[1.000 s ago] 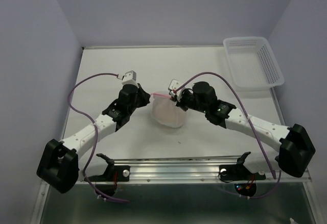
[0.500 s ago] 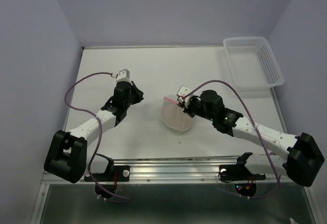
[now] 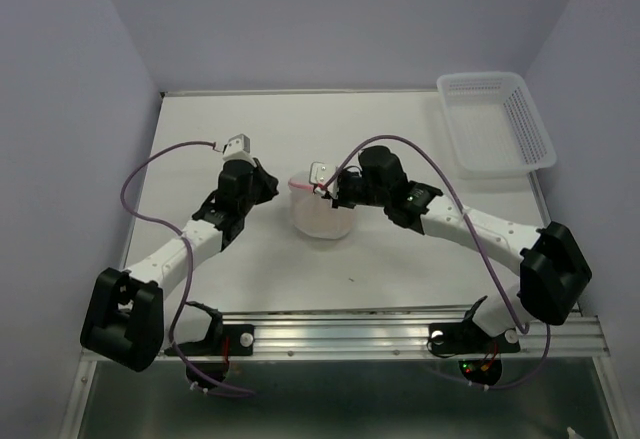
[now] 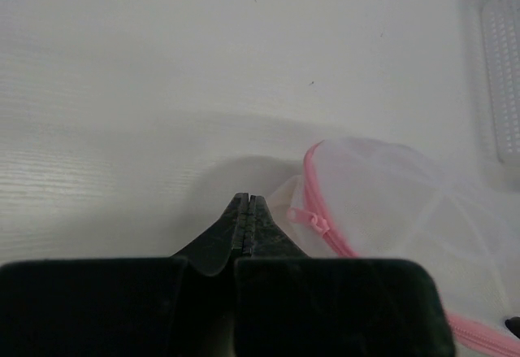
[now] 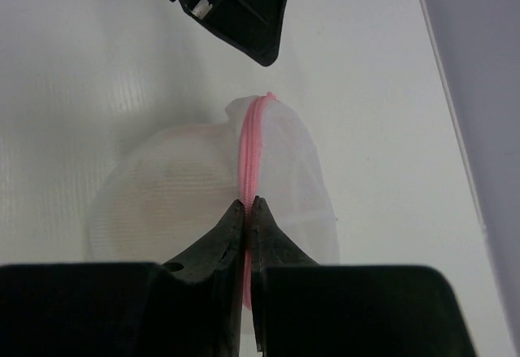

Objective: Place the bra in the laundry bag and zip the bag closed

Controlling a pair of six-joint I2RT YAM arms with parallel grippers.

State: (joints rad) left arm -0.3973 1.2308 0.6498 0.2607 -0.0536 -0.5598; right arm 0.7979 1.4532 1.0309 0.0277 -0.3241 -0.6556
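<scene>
Top view: you have one laundry bag [image 3: 322, 217] at the centre of the table [image 3: 200, 129], one basket [image 3: 495, 124] at 2 o'clock, two arms and two purple cables [image 3: 140, 174]. The left gripper [image 3: 266, 185] sits at the bag's 9 o'clock. The right gripper [image 3: 326, 188] is on its 12 o'clock rim. You can't read either jaw state from up there.

The wrist views settle it. Left wrist: the black wedge fingers [image 4: 218, 243] are pressed together with nothing between them, and the bag is just beside them at 3 o'clock. Only this view shows a small pink tab [image 4: 311, 218] sticking off the zipper. Right wrist: the fingers are pinched on the single pink zipper [image 5: 250, 141], which runs toward 12 o'clock over the bag's crest. This view also shows a clear gap between the left gripper's tip and the bag.

The bra [image 5: 171, 198] is inside the bag. You see it only as a faint cream-tan rounded tint through the mesh in the right wrist view, and the outline isn't sharp.

Materials: the bag is soft translucent white mesh, domed, with white rib lines. The basket is rigid white plastic lattice and rectangular. The table is matte white.
</scene>
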